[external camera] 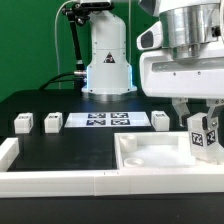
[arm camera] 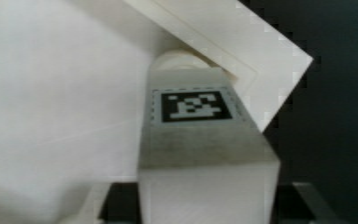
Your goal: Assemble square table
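Observation:
The white square slab (external camera: 160, 156) lies rim-up at the front of the exterior view's right. My gripper (external camera: 203, 138) is shut on one white tagged leg (external camera: 203, 131) and holds it upright over the slab's corner on that side. In the wrist view the leg (arm camera: 202, 150), tag facing the camera, stands with its end at the slab's rimmed corner (arm camera: 247, 45); I cannot tell if it touches. My gripper (arm camera: 208, 208) has dark fingers (arm camera: 126, 200) on both sides of the leg. Three other legs (external camera: 22, 123), (external camera: 52, 122), (external camera: 160, 120) lie in a row behind.
The marker board (external camera: 105, 120) lies flat between the legs. A long white rail (external camera: 50, 180) runs along the front and up the exterior view's left edge. The robot base (external camera: 108, 60) stands at the back.

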Tool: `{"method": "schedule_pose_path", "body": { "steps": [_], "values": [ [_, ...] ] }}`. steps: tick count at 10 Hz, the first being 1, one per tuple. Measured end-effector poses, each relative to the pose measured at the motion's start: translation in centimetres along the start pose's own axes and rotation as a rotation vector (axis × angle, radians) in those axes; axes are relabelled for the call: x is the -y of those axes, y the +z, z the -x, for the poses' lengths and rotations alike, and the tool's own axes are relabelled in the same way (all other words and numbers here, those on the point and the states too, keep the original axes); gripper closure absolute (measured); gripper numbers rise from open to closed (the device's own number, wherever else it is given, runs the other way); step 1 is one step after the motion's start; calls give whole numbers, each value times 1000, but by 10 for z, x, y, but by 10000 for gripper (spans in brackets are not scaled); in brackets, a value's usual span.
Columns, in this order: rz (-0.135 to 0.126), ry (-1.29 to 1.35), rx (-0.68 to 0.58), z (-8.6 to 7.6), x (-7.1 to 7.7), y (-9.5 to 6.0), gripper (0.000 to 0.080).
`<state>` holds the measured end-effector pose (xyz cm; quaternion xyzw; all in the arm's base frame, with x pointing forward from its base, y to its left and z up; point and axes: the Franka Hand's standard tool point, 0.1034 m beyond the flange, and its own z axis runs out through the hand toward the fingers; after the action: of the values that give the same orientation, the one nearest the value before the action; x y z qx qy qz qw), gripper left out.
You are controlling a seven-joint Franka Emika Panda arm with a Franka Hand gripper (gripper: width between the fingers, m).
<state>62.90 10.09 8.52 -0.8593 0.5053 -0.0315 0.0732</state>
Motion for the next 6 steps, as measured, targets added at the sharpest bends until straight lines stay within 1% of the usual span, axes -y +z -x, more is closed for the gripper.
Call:
{"method": "schedule_pose_path", "body": {
  "steps": [3, 4, 6],
  "values": [
    [7, 161, 11, 1, -2, 0, 505],
    [12, 253, 15, 2, -3, 0, 505],
    [19, 340, 15, 3, -4, 0, 505]
  ]
}}
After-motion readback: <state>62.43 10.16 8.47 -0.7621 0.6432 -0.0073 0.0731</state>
